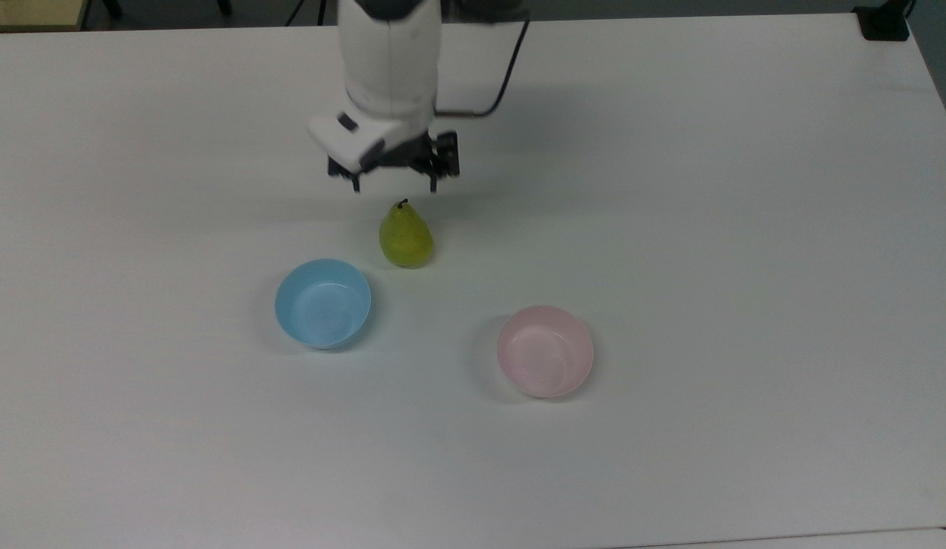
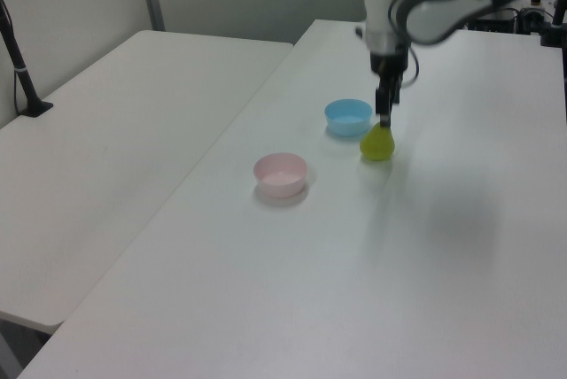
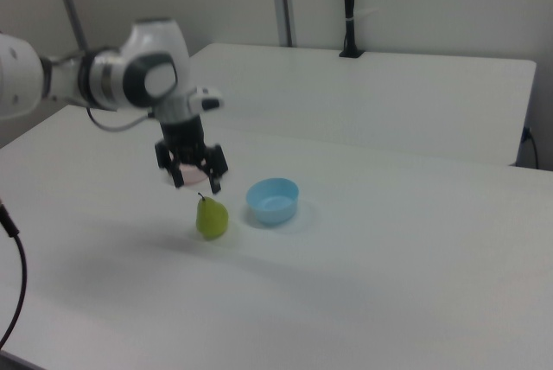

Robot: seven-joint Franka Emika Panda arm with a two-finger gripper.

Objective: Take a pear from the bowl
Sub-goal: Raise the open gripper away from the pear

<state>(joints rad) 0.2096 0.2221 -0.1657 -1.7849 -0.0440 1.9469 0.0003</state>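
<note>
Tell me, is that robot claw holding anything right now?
Nothing. The gripper hangs open above the pear, which stands upright on the table.

The arm's last link is a smooth, rounded white shell, with dark grey bands at the joints further back. A white block-shaped flange with small dark oval buttons sits at the wrist, just above the gripper [image 1: 394, 183]. The gripper is black and angular, with two short dark fingers [image 1: 433, 183] set apart. A thin black cable loops out from the side of the wrist and curves back up along the arm.
</note>
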